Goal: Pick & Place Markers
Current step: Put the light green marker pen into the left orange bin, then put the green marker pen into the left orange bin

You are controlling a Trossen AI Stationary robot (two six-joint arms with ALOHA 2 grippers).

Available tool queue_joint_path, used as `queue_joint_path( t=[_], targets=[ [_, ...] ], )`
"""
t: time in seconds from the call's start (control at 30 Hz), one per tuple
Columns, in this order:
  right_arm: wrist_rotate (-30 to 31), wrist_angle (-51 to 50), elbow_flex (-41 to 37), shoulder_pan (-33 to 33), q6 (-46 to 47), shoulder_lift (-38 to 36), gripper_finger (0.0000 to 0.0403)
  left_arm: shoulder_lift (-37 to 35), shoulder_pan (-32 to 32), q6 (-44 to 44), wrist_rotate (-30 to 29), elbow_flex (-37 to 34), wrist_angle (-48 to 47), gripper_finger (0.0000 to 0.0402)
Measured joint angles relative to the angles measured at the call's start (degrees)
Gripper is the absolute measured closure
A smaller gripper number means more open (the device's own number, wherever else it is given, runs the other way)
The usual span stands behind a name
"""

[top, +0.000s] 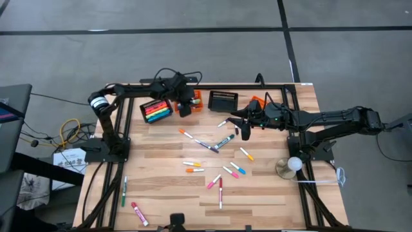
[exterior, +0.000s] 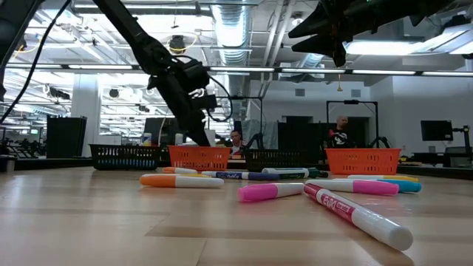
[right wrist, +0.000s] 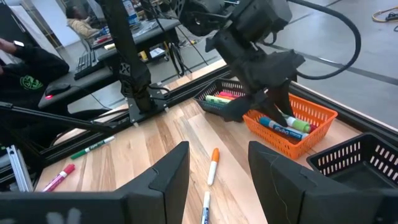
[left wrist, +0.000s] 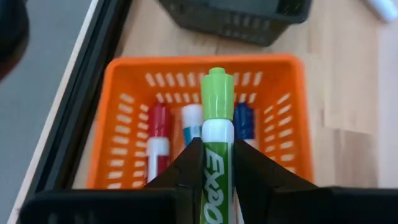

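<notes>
left gripper (left wrist: 217, 180): clamped on green marker (left wrist: 216, 137), long axis roughly level over orange basket (left wrist: 124, 93) right below
right gripper (right wrist: 217, 171): parted, empty, hanging mid-desk

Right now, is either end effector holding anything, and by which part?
The left end effector grips a green-capped marker by its barrel, just below the cap, over the orange basket. The right end effector is open and holds nothing.

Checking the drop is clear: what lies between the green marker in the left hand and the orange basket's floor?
Three markers lie in the orange basket, left wrist view.
</notes>
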Motion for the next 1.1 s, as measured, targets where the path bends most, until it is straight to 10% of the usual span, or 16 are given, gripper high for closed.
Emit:
queue_joint_path(
  t=[1.1],
  targets=[
    [0.0, 0.0, 0.0, 0.0, 0.0, 0.0, 0.0246, -2.5, 0.5, -7.2, 1.5, 0.0, -1.2, 0.0260]
  ],
)
